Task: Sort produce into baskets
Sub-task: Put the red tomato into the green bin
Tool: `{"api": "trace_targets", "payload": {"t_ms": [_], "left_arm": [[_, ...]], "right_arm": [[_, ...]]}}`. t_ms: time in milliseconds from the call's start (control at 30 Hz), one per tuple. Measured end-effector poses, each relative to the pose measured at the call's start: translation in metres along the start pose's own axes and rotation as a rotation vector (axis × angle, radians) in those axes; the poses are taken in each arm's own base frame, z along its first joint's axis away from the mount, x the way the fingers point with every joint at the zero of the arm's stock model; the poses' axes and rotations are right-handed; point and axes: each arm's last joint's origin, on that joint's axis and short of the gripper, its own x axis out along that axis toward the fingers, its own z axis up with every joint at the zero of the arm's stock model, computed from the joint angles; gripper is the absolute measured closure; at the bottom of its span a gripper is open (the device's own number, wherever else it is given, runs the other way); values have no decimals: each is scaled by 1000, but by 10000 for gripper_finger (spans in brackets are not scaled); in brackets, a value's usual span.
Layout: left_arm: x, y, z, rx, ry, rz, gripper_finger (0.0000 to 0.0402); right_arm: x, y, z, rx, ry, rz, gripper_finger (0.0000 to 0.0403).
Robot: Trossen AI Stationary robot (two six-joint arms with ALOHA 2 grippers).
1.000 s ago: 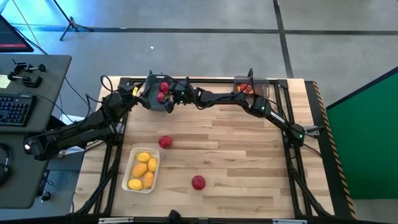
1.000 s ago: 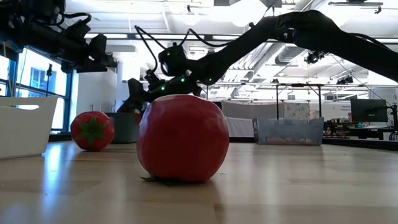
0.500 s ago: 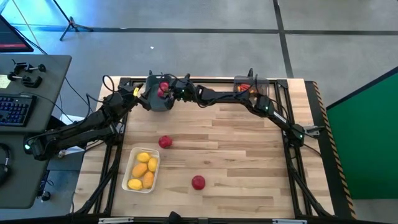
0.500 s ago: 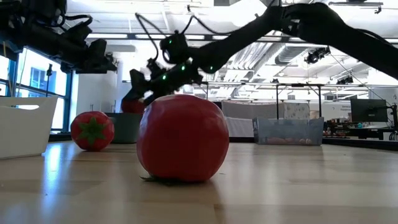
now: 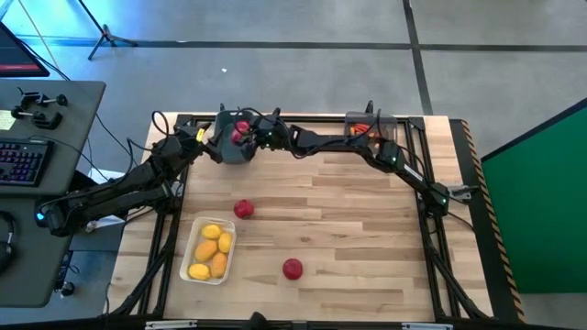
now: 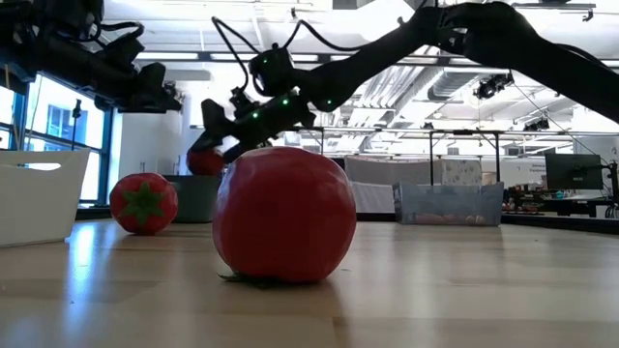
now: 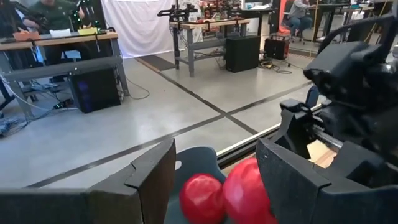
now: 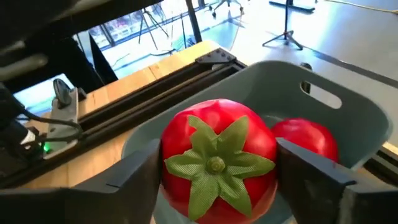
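My right gripper (image 5: 248, 136) reaches across the far edge of the table and is shut on a red tomato (image 8: 217, 155) with a green top, held over the dark blue-grey basket (image 5: 231, 149). A second tomato (image 8: 305, 142) lies inside that basket. My left gripper (image 5: 210, 137) hangs open just left of the basket and touches nothing. In its wrist view both tomatoes (image 7: 202, 196) show beyond its fingers. Two more tomatoes (image 5: 243, 209) (image 5: 293, 269) rest on the table. My right gripper pinches the tomato's two opposite sides (image 8: 169, 163) between its two fingers (image 8: 134, 177). The green top faces back toward the wrist. The fingers come from the table's right side, slanting a little downward. The tomato (image 6: 206, 161) hangs clear above the basket's rim (image 6: 193, 180).
A white tray (image 5: 211, 250) with several yellow-orange lemons sits near the front left. A translucent grey basket (image 5: 369, 128) holding orange-red pieces stands at the far edge, right of centre. The right arm spans the far edge between the two baskets. The middle and right of the table are bare wood.
My right gripper has risen a little above the dark blue-grey basket. In the low view the tomato between its fingers now shows above the basket's rim. My left arm has kept its place.
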Motion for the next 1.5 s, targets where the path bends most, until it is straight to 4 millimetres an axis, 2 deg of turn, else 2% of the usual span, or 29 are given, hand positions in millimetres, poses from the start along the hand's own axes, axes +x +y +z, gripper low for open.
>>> {"api": "trace_targets", "payload": {"t_ms": [100, 200, 400, 500, 600, 667, 733, 800, 867, 900, 1000, 1067, 1133, 1233, 1367, 1500], "left_arm": [[0, 0, 0, 6, -1, 0, 193], [0, 0, 0, 7, -1, 0, 193], [0, 0, 0, 8, 0, 0, 193], [0, 0, 0, 8, 0, -1, 193], [0, 0, 0, 8, 0, -1, 193], [0, 0, 0, 7, -1, -1, 193], [0, 0, 0, 6, 1, -4, 193], [0, 0, 0, -4, 1, -18, 193], [0, -1, 0, -8, 1, -26, 193], [0, -1, 0, -9, 4, -35, 193], [0, -2, -2, -2, 18, -54, 193], [0, -2, -3, 3, 32, -76, 193], [0, -3, -4, 6, 43, -103, 193], [2, -6, -6, 11, 61, -161, 193], [4, -11, -9, 34, 87, -295, 193], [4, -22, -14, 42, 134, -504, 195]], "right_arm": [[0, -1, -3, 42, 27, -8, 87], [0, -1, -2, 34, 21, -6, 69], [0, 0, -3, 13, 26, 2, 71], [-7, 0, 3, -6, 66, -14, 89], [-21, 4, 18, -84, 83, -105, 142], [-26, 9, 21, -119, 79, -182, 201], [-26, 16, 10, -143, 91, -195, 273], [-23, 27, -9, -175, 99, -165, 350], [-23, 38, -25, -184, 86, -138, 388], [-26, 43, -29, -171, 72, -128, 386], [-39, 51, -43, -132, 54, -130, 376], [-52, 53, -54, -108, 62, -127, 386], [-67, 57, -66, -86, 58, -108, 398], [-94, 64, -75, -56, 31, -70, 396], [-129, 71, -87, -64, 52, -77, 401], [-158, 83, -93, -90, 69, -62, 402]]}}
